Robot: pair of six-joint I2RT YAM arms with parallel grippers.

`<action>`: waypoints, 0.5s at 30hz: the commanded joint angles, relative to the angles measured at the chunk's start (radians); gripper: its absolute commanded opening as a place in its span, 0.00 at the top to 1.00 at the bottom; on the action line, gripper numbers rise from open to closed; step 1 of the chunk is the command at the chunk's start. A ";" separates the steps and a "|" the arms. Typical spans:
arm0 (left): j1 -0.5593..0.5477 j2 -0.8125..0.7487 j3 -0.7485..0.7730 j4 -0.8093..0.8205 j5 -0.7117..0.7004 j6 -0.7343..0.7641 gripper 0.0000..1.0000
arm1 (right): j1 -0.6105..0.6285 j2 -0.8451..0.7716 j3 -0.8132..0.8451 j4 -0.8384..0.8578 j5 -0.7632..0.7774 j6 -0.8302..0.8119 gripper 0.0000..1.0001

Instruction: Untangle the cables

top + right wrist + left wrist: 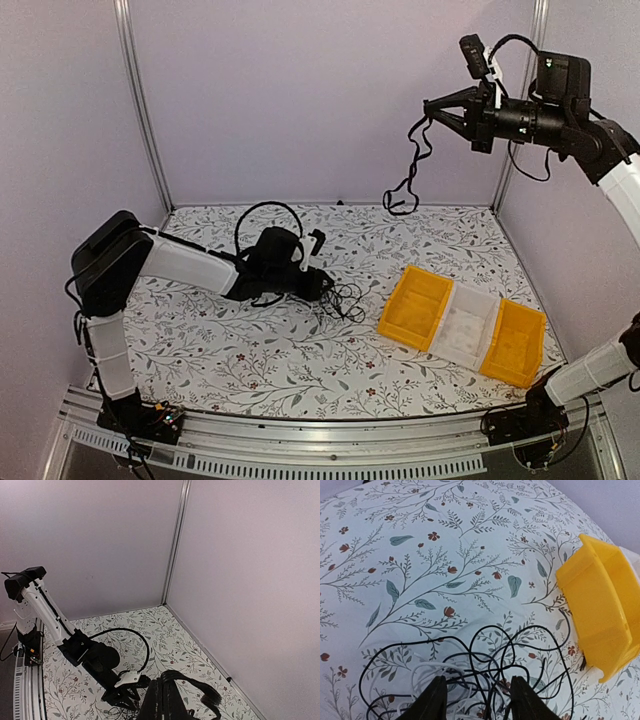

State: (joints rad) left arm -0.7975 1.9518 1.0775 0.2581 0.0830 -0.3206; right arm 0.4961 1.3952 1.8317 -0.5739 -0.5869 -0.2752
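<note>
**One cable lifted out, knot left on the table**

Black cable (409, 170): hangs from the right gripper (432, 108), high in the air and well above the table. The jaws are pinched tight on its upper end. The rest dangles below them in a loose loop that touches nothing in the top view. The right wrist view shows a dark loop just ahead of the closed fingers. No strand can be seen running from it down to the heap, though a thin one could be missed. Judged: this cable is free of the others but not yet laid down anywhere.

Tangle (485, 670): lies on the floral tablecloth (250, 360), directly beneath and just ahead of the left gripper (477, 680). It is several black strands in overlapping loops. A white cable (427, 672) is threaded through them, left of the jaw gap. The jaws stand wide, one finger on either side of the middle strands, with nothing pinched that I can see.

Yellow bin (600, 605): ahead and to the right of the left jaws, just beside the outermost black loop. I cannot tell whether they touch.

Progress, as a judgement: partway at best. One cable is out. The black strands and the white one are crossed and unsorted, so most of the work remains.
</note>
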 commanded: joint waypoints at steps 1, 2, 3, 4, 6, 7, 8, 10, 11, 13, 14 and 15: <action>0.003 -0.068 0.019 -0.102 -0.068 0.020 0.52 | -0.001 -0.104 -0.080 -0.033 0.020 -0.085 1.00; 0.004 -0.080 0.019 -0.110 -0.070 0.019 0.52 | -0.001 -0.118 -0.107 -0.040 0.017 -0.085 1.00; 0.004 -0.089 0.019 -0.116 -0.074 0.019 0.52 | -0.001 -0.127 -0.131 -0.045 0.010 -0.083 1.00; 0.006 -0.094 0.019 -0.124 -0.079 0.019 0.52 | -0.001 -0.137 -0.152 -0.052 0.004 -0.081 1.00; 0.008 -0.103 0.019 -0.135 -0.080 0.013 0.52 | -0.001 -0.154 -0.190 -0.065 -0.004 -0.074 1.00; 0.010 -0.107 0.018 -0.139 -0.080 0.010 0.52 | -0.001 -0.162 -0.211 -0.070 -0.006 -0.072 1.00; 0.010 -0.110 0.020 -0.142 -0.081 0.004 0.52 | 0.000 -0.169 -0.232 -0.075 -0.006 -0.071 1.00; 0.013 -0.116 0.021 -0.147 -0.080 -0.005 0.51 | -0.001 -0.185 -0.279 -0.079 -0.001 -0.071 1.00; 0.014 -0.120 0.022 -0.149 -0.080 -0.008 0.51 | -0.001 -0.195 -0.301 -0.080 -0.001 -0.073 1.00; 0.012 -0.126 0.022 -0.149 -0.080 -0.015 0.50 | 0.000 -0.211 -0.357 -0.076 0.000 -0.080 1.00; 0.013 -0.129 0.022 -0.149 -0.080 -0.019 0.50 | -0.001 -0.216 -0.382 -0.071 0.004 -0.080 1.00; 0.014 -0.131 0.022 -0.150 -0.080 -0.021 0.50 | -0.001 -0.219 -0.404 -0.067 0.011 -0.081 1.00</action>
State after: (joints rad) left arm -0.7914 1.8587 1.0805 0.1303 0.0128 -0.3256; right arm 0.4961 1.2156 1.4940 -0.6365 -0.5850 -0.3416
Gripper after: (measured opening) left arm 0.496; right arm 0.021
